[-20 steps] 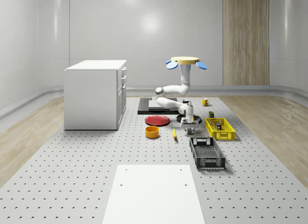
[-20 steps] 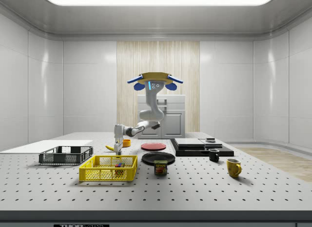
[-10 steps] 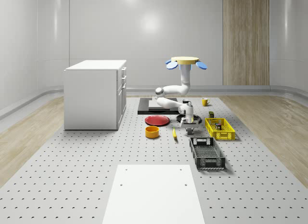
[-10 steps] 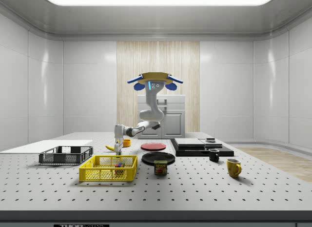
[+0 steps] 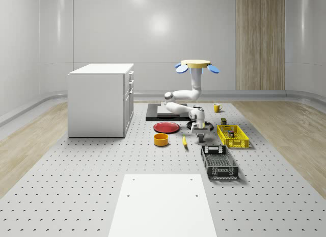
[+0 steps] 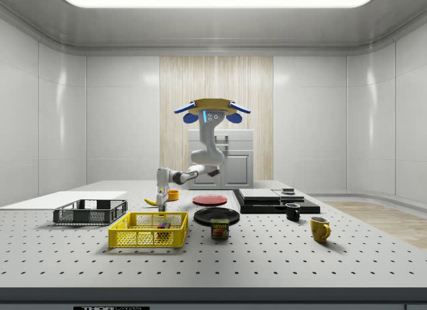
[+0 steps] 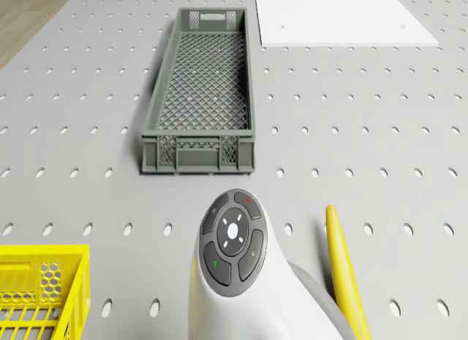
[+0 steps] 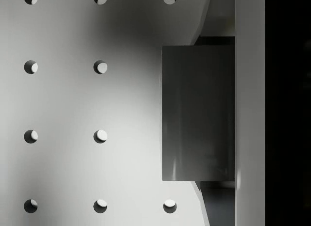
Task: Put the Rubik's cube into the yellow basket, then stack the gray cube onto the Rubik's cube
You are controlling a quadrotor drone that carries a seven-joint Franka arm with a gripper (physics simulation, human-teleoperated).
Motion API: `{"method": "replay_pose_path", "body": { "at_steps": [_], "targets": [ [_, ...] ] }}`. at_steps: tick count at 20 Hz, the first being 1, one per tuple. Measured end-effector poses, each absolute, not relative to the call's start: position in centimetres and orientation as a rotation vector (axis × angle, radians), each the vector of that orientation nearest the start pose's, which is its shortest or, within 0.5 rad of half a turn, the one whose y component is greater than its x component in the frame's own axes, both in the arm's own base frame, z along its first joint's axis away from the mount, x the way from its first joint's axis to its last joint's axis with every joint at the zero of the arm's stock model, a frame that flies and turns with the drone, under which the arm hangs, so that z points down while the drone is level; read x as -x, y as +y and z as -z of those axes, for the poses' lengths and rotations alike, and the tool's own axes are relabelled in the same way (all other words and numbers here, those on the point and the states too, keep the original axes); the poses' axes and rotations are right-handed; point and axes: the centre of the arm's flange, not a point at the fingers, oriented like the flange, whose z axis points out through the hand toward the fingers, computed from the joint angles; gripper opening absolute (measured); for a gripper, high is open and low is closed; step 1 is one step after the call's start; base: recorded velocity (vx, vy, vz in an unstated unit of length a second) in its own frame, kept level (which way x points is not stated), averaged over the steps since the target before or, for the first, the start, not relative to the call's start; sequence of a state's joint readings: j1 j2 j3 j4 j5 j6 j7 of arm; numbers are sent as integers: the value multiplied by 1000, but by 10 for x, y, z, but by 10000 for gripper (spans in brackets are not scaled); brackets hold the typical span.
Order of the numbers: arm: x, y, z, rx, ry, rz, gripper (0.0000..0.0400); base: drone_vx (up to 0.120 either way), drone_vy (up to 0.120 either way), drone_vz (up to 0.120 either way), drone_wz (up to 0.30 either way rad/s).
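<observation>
Drone (image 5: 196, 64) hovering; arm bent down, gripper (image 5: 200, 138) at table (image 5: 102, 160).

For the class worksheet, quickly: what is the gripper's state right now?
Gripper: low over the table beside the gray cube; open or shut cannot be told.

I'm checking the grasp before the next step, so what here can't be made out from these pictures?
- Tool grip: too small in the whole-scene view to tell open from shut.
- Gray cube: in the wrist view a dark band covers one side, so contact is unclear.
- Rubik's cube: in the side view the yellow basket mesh screens it.
- Banana: the arm covers part of it in the drone view.
</observation>
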State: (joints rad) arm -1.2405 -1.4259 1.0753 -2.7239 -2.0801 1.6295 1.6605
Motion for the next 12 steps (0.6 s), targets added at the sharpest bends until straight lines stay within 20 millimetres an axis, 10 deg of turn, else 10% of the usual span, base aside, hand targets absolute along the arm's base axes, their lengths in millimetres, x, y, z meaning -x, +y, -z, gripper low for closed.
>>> {"method": "replay_pose_path", "body": {
  "at_steps": [5, 12],
  "targets": [
    [-325, 0, -575, 0, -2, -786, 251, 0, 0, 120, 0],
    [-325, 0, -570, 0, -2, -785, 251, -114, 114, 120, 0]
  ]
}}
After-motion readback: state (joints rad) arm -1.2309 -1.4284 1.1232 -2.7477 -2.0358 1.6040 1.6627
